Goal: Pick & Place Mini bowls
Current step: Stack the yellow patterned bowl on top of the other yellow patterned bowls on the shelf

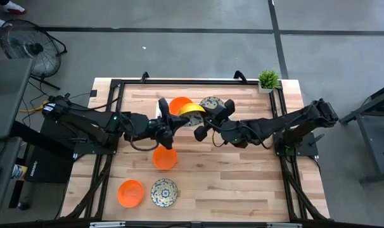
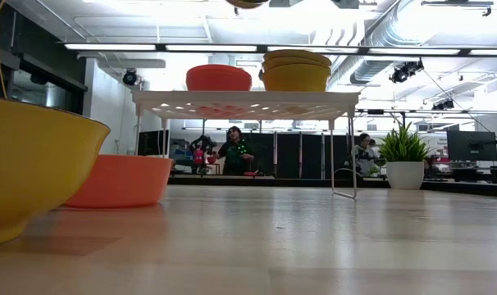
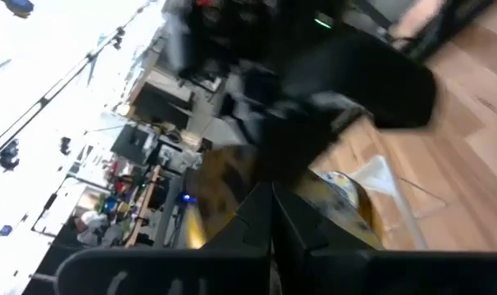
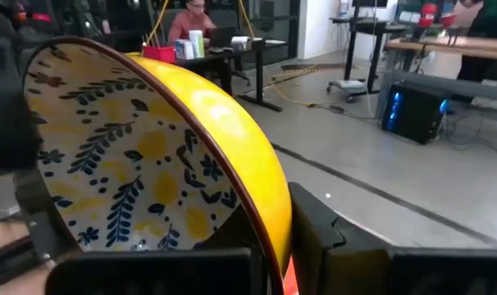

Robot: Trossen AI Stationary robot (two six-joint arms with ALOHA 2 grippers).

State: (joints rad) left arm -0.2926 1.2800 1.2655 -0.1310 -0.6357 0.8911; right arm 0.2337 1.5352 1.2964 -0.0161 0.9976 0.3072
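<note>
low view, nearest the camera: a yellow-sided bowl [image 2: 35, 168] at the left edge, an orange bowl [image 2: 121, 180] just behind it, both sitting on the worktop [image 2: 298, 246]. in the high view these are the floral bowl [image 1: 164, 192] at the near left of the worktop and the orange bowl [image 1: 165, 158] a bit further in, near the middle, with another orange bowl beside the floral one.

mid worktop: both arms meet over the centre. right pincer [image 4: 269, 246] is pinching the rim of a tilted floral bowl [image 4: 142, 156], cream inside with blue and yellow leaves, yellow outside; the rim sits between its two dark fingers [image 4: 322, 238]. from above that bowl [image 1: 191, 110] shows yellow, held up on edge between the two arms. left pincer [image 1: 168, 119] is pressed together just beside that bowl; cannot tell if it touches the bowl, wrist view too blurred.

far side: white wire rack [image 2: 244, 102] on thin legs, standing on the worktop. on top of it an orange bowl [image 2: 219, 78] and next to it a stack of yellow-sided bowls [image 2: 296, 72]. from above, an orange bowl [image 1: 179, 103] and a floral one [image 1: 210, 102] show there.

small potted plant [image 1: 267, 80] at the far right corner. beyond the worktop, people seated at desks [image 2: 234, 152].
</note>
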